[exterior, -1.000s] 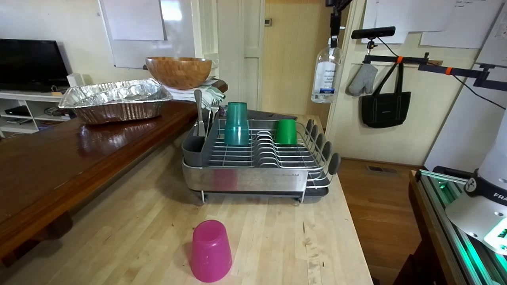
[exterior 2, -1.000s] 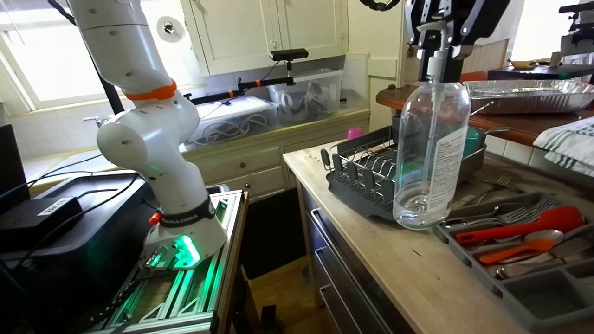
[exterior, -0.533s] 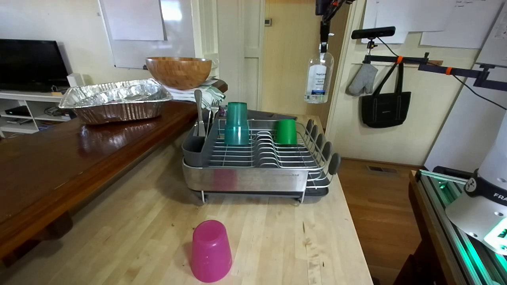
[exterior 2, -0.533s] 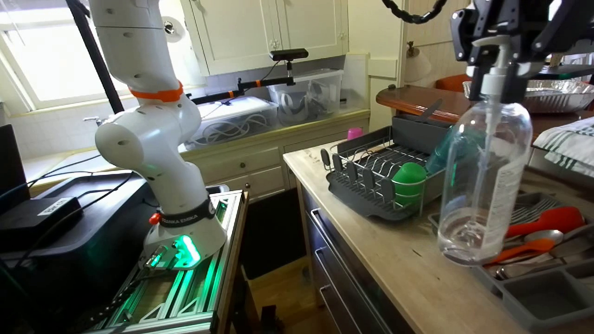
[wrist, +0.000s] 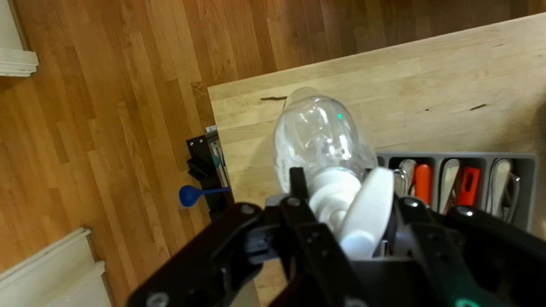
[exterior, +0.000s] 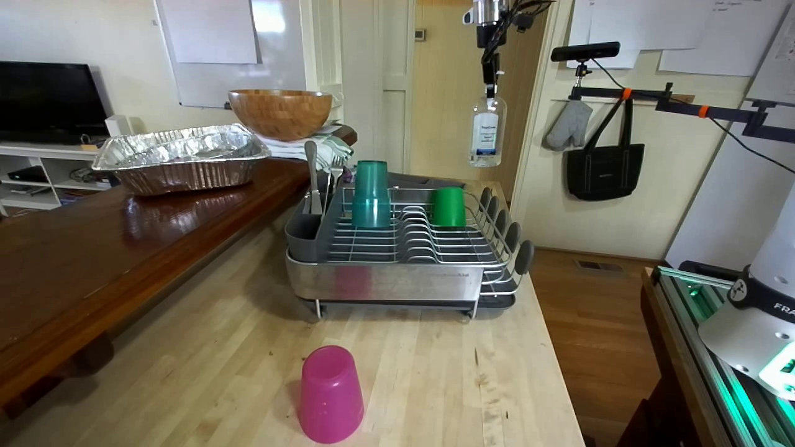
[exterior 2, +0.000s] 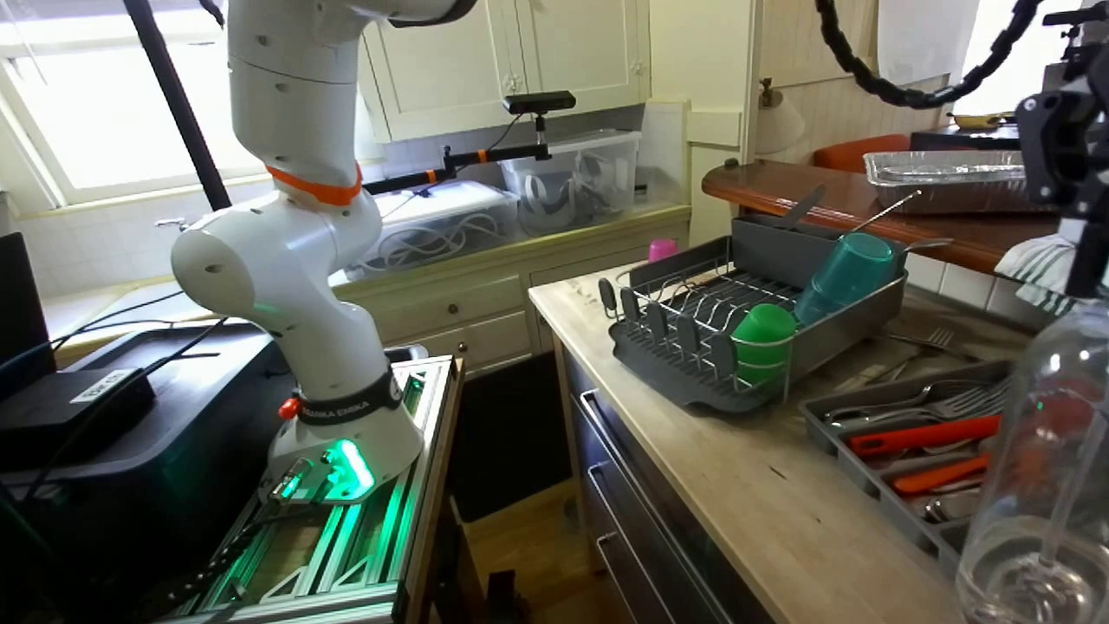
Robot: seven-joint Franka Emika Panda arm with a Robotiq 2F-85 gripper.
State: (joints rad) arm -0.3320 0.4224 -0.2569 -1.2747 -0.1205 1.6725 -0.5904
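The pincer (wrist: 339, 183) was clasped round the neck (wrist: 332, 179) of the bottle (wrist: 315, 132), a narrow grip just below the white spout (wrist: 371, 204), which hid part of it. The bottle looked light: its clear walls seemed thin plastic, with what looked like a little liquid (exterior 2: 1031, 563) at the bottom in an exterior view. Those walls would probably dent under a squeeze and feel slick, though they hardly seemed fragile. The neck, stiffer and slimmer, looked the best place to hold; the spout looked a poor one, since it might turn or sink under load.

The bottle's long axis stood close to upright, neck up and bottom down, and any slight tilt was hard to judge. The spout seemed to stick out toward the robot's base (exterior: 742, 338), and the label (exterior: 485, 131) faced across the rack (exterior: 422, 282).

The bottle hung in the air over the surface (wrist: 426, 89), near its corner in the wrist view and close by the tray (wrist: 534, 179), where cutlery (wrist: 451, 179) lay in separate compartments; how high it hung could not be told. Farther off stood the rack, with the green cup (exterior 2: 764, 342) and the teal cup (exterior 2: 853, 269) in it. Beyond that, in an exterior view, the pink cup (exterior: 331, 394) stood mouth down on the surface.
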